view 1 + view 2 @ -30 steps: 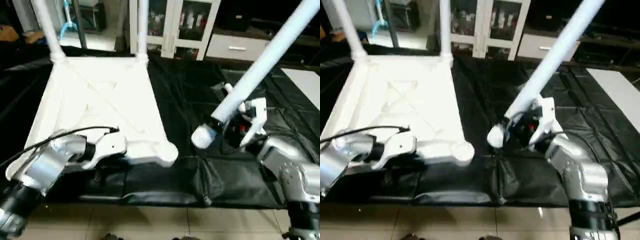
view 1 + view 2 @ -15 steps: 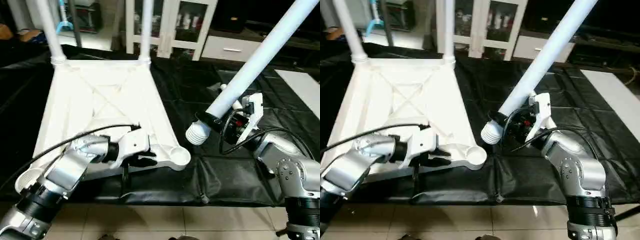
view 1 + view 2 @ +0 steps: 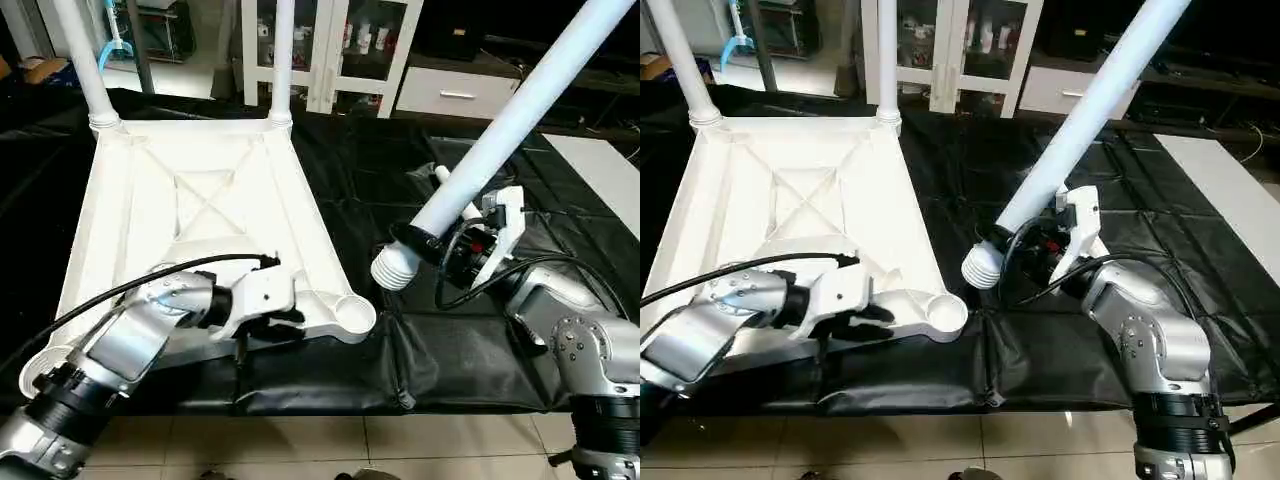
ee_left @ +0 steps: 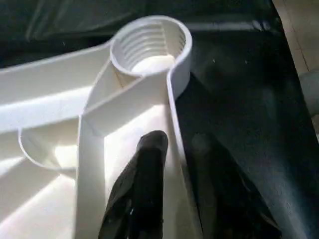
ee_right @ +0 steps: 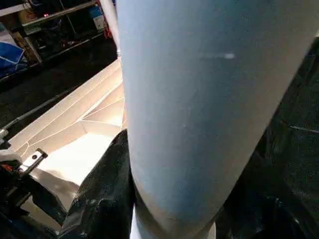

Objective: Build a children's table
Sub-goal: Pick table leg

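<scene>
The tabletop lies upside down on the black-covered table, its X-ribbed underside facing up. Two legs already stand in the far corner sockets, the far left leg and the far right leg, both rising upright. The near right socket is empty, its threaded inside plain to see in the left wrist view, and the near left socket at the other near corner looks empty too. So I judge the job about half done: two legs in, two to go.

The left gripper sits at the tabletop's near edge, just beside the empty near right socket. Its fingers straddle the rim wall, one inside and one outside, only a little apart; whether they actually pinch the rim I cannot tell.

The right gripper is clamped round the third leg near its lower end, holding it tilted, with the ribbed screw end hanging in the air, near that open socket but apart from it. It seems the next step is seating this leg there. I see no fourth leg.
</scene>
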Robot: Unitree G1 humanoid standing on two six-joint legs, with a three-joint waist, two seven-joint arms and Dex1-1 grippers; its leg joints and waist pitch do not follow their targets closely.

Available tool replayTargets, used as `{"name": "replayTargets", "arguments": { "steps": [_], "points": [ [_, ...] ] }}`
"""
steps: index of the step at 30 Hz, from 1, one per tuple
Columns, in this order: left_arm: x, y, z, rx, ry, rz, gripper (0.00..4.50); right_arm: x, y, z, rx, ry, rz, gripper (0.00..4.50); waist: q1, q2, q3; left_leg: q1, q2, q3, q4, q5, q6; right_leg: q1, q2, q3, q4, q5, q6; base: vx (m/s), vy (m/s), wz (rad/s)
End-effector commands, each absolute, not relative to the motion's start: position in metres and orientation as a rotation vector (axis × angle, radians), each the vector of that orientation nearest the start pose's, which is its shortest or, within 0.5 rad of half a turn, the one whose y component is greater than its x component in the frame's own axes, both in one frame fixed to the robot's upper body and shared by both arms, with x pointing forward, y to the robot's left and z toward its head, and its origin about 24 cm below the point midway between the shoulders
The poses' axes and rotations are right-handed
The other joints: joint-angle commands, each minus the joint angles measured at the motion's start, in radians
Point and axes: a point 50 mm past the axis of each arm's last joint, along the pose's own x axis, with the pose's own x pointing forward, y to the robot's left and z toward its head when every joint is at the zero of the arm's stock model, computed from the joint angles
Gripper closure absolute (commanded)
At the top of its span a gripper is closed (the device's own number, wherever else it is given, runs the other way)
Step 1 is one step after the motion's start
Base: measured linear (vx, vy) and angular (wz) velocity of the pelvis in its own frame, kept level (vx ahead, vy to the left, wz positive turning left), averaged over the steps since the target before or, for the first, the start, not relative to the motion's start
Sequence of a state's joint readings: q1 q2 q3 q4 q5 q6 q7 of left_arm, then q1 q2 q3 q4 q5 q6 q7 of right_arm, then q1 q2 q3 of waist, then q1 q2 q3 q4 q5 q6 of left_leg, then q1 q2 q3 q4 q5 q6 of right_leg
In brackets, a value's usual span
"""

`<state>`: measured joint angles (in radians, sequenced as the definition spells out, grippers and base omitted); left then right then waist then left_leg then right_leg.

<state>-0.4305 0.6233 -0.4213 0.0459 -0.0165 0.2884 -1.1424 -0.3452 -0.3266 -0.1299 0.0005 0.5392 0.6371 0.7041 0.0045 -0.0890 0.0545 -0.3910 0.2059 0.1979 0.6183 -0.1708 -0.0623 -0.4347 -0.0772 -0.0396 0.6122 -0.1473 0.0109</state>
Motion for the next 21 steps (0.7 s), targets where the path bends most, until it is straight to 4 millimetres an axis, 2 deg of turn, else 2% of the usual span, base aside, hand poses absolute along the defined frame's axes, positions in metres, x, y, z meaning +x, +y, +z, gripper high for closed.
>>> {"name": "replayTargets", "arguments": {
  "steps": [1,6,9,14,15,16,17,18,20,21],
  "points": [
    [0.275,0.143,0.077,0.689,0.462,-1.363,3.44,0.294,-0.172,0.115,0.268,0.137,0.779,2.64,0.0,0.024,-0.065,0.031,0.021,-0.019,-0.086,-0.37,-0.062,0.034,-0.039,0.03,-0.08,-0.393,-0.144,0.0,0.0,0.0],
    [0.281,0.149,0.074,0.714,0.487,-1.299,3.44,0.294,-0.168,0.115,0.277,0.13,0.779,2.64,0.001,0.029,-0.063,0.034,0.021,-0.021,-0.086,-0.402,-0.069,0.03,-0.041,0.029,-0.085,-0.433,-0.133,0.0,0.0,0.0],
    [0.28,0.151,0.072,0.717,0.51,-1.294,3.81,0.294,-0.165,0.115,0.285,0.126,0.779,2.64,-0.001,0.028,-0.063,0.034,0.02,-0.023,-0.086,-0.418,-0.072,0.03,-0.04,0.027,-0.086,-0.451,-0.129,0.0,0.0,0.0],
    [0.28,0.155,0.072,0.724,0.53,-1.284,4.0,0.294,-0.162,0.116,0.304,0.123,0.787,2.64,-0.002,0.029,-0.06,0.035,0.019,-0.027,-0.086,-0.446,-0.073,0.027,-0.042,0.025,-0.094,-0.51,-0.109,0.0,0.0,0.0],
    [0.281,0.156,0.072,0.723,0.531,-1.279,4.22,0.293,-0.16,0.116,0.323,0.126,0.803,2.64,-0.001,0.037,-0.06,0.036,0.018,-0.029,-0.087,-0.451,-0.075,0.026,-0.042,0.024,-0.094,-0.512,-0.108,0.0,0.0,0.0],
    [0.281,0.156,0.072,0.724,0.532,-1.279,4.22,0.292,-0.159,0.115,0.326,0.13,0.809,2.64,-0.004,0.032,-0.059,0.036,0.018,-0.029,-0.086,-0.463,-0.074,0.025,-0.041,0.023,-0.098,-0.524,-0.104,0.0,0.0,0.0],
    [0.282,0.156,0.072,0.737,0.539,-1.28,4.22,0.29,-0.158,0.112,0.335,0.162,0.84,2.64,-0.002,0.04,-0.059,0.038,0.017,-0.031,-0.086,-0.475,-0.076,0.025,-0.041,0.022,-0.098,-0.534,-0.102,0.0,0.0,0.0],
    [0.282,0.156,0.072,0.743,0.543,-1.282,4.31,0.288,-0.156,0.108,0.334,0.194,0.862,2.64,-0.001,0.04,-0.058,0.043,0.017,-0.03,-0.085,-0.489,-0.074,0.019,-0.04,0.021,-0.103,-0.54,-0.102,0.0,0.0,0.0],
    [0.282,0.155,0.072,0.74,0.541,-1.285,4.47,0.287,-0.155,0.102,0.363,0.241,0.877,2.64,0.0,0.039,-0.055,0.045,0.016,-0.031,-0.084,-0.506,-0.072,0.019,-0.04,0.019,-0.108,-0.568,-0.097,0.0,0.0,0.0],
    [0.283,0.151,0.072,0.733,0.538,-1.288,4.49,0.29,-0.156,0.096,0.379,0.277,0.869,2.64,-0.003,0.037,-0.055,0.042,0.015,-0.033,-0.084,-0.506,-0.072,0.021,-0.04,0.017,-0.108,-0.579,-0.095,0.0,0.0,0.0]
  ]
}}
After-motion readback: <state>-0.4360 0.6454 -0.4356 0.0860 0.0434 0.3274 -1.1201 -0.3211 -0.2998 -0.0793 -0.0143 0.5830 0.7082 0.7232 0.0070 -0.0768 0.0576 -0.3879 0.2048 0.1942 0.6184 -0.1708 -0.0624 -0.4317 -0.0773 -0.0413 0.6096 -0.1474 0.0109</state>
